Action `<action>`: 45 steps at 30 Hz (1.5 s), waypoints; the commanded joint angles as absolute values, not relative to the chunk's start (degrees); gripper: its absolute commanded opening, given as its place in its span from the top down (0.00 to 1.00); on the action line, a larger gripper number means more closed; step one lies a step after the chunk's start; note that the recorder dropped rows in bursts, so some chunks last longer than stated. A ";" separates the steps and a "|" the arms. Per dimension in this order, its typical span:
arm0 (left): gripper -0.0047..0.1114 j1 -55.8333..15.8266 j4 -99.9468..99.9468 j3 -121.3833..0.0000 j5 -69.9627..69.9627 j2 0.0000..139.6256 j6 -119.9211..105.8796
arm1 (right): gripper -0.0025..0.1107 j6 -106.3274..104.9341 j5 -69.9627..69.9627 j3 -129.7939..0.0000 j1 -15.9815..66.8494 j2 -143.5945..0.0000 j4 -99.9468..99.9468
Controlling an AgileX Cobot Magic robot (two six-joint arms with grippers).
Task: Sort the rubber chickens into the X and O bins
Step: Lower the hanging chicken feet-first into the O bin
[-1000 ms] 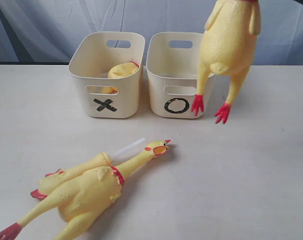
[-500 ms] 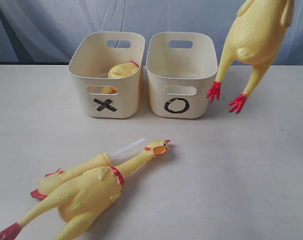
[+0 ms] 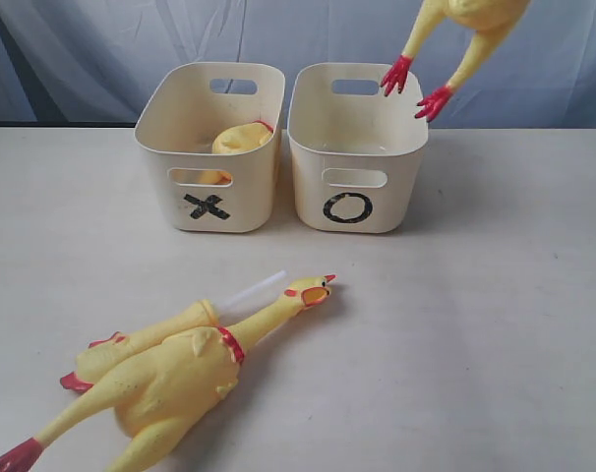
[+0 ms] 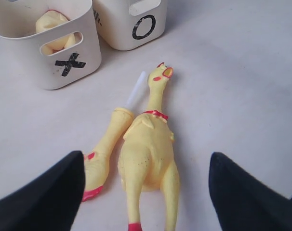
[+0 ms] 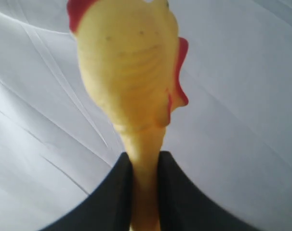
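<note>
A whole rubber chicken (image 3: 465, 29) hangs in the air above the back right of the O bin (image 3: 355, 147), red feet dangling over its rim. My right gripper (image 5: 145, 166) is shut on this chicken's neck (image 5: 143, 159), out of the exterior view. The X bin (image 3: 211, 147) holds a headless chicken body (image 3: 241, 138). Another whole chicken (image 3: 170, 379) lies on the table in front, beside a cut-off chicken head and neck with a white tube (image 3: 180, 324). My left gripper (image 4: 146, 192) hovers open above that lying chicken (image 4: 148, 149) and the cut-off head and neck.
Both bins (image 4: 49, 43) stand side by side at the back of the pale table (image 3: 475, 324). A wrinkled grey-white cloth (image 3: 101, 49) hangs behind them.
The held chicken has risen and shifted back, from hanging beside the O bin's right front corner to dangling its feet above the bin's back rim. The things on the table have not moved.
</note>
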State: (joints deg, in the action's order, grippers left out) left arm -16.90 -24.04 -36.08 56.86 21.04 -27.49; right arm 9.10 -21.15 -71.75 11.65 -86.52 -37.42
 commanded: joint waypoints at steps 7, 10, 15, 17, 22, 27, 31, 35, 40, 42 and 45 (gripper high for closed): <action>0.38 -16.72 -23.44 -35.98 56.88 20.69 -27.20 | 0.99 18.80 -22.29 -85.53 11.29 -101.72 -29.10; 0.38 -16.72 -23.44 -35.98 56.88 20.69 -27.20 | 0.99 24.36 -21.74 -87.95 11.29 -105.05 -24.77; 0.38 -16.72 -23.44 -35.98 56.88 20.69 -27.20 | 0.99 25.77 -19.73 -92.80 11.29 -110.26 -17.97; 0.38 -16.72 -23.44 -35.98 56.88 20.69 -27.20 | 0.99 25.77 -17.13 -96.33 11.41 -112.79 -16.87; 0.38 -16.72 -23.44 -35.98 56.88 20.69 -27.20 | 0.99 25.77 -10.80 -101.01 11.49 -116.71 -16.73; 0.38 -16.72 -23.44 -35.98 56.88 20.69 -27.20 | 0.99 25.77 -7.58 -102.04 11.76 -119.24 -16.73; 0.38 -16.72 -23.32 -35.98 56.91 20.69 -27.20 | 0.99 25.77 -7.26 -102.04 13.46 -121.45 -15.64; 0.38 -16.72 -23.32 -35.98 56.91 20.69 -27.20 | 0.99 25.77 -7.83 -102.04 14.88 -122.59 -14.36; 0.38 -16.72 -23.32 -35.98 56.91 20.69 -27.20 | 0.99 25.77 -7.18 -102.04 15.78 -124.10 -14.36; 0.38 -16.72 -23.32 -35.98 56.91 20.69 -27.20 | 0.99 25.77 -6.71 -102.04 16.04 -124.37 -14.36; 0.38 -16.72 -23.32 -35.98 56.91 20.69 -27.20 | 0.99 25.77 -5.78 -102.04 16.04 -124.59 -14.36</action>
State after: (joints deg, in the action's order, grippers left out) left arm -16.90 -23.59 -36.08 56.86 21.04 -27.49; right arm 25.70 -5.08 -101.45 15.97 -124.92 -14.93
